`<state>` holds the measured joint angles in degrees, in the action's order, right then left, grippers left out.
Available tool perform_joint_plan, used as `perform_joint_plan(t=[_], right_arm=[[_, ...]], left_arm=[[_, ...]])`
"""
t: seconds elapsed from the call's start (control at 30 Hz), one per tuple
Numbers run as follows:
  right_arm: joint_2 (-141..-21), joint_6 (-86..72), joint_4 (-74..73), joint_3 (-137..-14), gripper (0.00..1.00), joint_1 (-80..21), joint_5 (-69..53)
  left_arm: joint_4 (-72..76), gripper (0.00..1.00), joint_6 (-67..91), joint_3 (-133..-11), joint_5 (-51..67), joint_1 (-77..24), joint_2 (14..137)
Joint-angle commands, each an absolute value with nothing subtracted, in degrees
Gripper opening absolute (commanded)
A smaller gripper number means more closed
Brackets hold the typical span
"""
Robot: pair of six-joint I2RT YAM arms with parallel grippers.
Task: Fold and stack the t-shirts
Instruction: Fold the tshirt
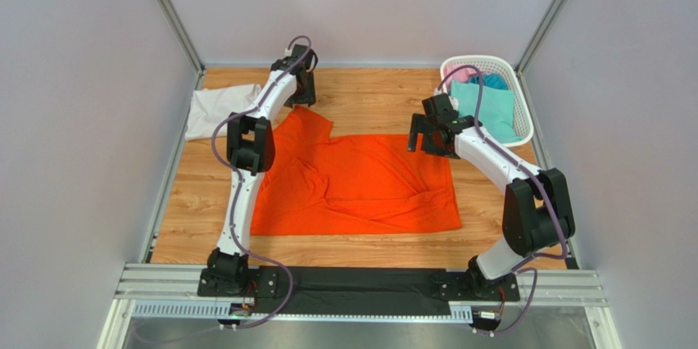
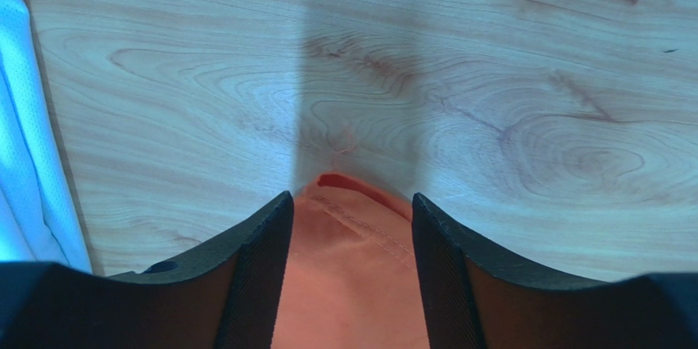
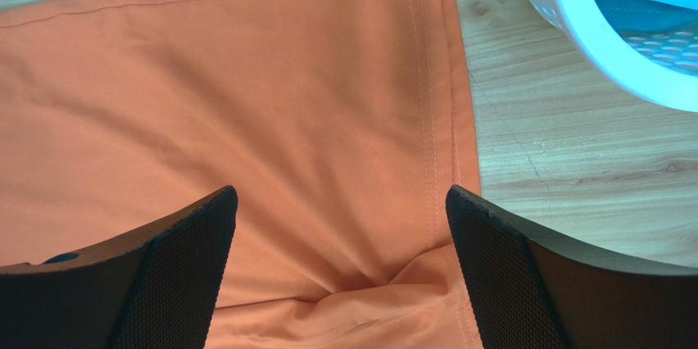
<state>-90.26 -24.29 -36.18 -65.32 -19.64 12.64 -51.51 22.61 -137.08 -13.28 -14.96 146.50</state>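
Your left jaws (image 2: 352, 226) are closing on the orange shirt's (image 1: 360, 185) sleeve edge; right jaws (image 3: 340, 226) gape wide above its hem, basket (image 3: 590, 46) near.

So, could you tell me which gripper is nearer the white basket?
Right. The right gripper hovers just left of the basket; the left gripper is across the table, over the orange shirt.

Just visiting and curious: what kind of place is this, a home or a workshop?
Probably a robot test cell, not a home: plain grey walls enclose a small wooden table, with two arms bolted to a metal rail.
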Motion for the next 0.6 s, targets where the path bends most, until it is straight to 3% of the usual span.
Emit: perform_joint_plan(t=[0.0,0.27,0.33,0.43,0.47,0.57], right_arm=[[-91.23,-23.38,-34.46,-67.76,1.00,-19.60,14.77],[-93.78,-23.03,-33.31,-69.17,1.00,-19.69,16.43],[-94.92,-23.03,-33.05,-69.78,1.00,-19.69,17.40],[-97.45,-23.03,-32.00,-72.06,1.00,-19.42,19.86],[-98.51,-23.38,-31.56,-73.72,1.00,-19.25,20.99],[-103.70,-24.25,-31.64,-77.33,1.00,-18.81,22.41]], left_arm=[[-51.50,0.62,22.67,-139.57,-14.85,-14.15,146.60],[-50.71,0.57,25.93,-140.88,-13.28,-13.01,150.28],[-50.27,0.52,25.93,-141.59,-11.96,-13.01,151.34],[-49.66,0.39,26.10,-141.77,-10.20,-13.01,152.14],[-49.66,0.25,26.10,-141.59,-9.41,-13.01,152.14],[-49.75,0.00,26.10,-139.84,-9.58,-13.01,150.91]])
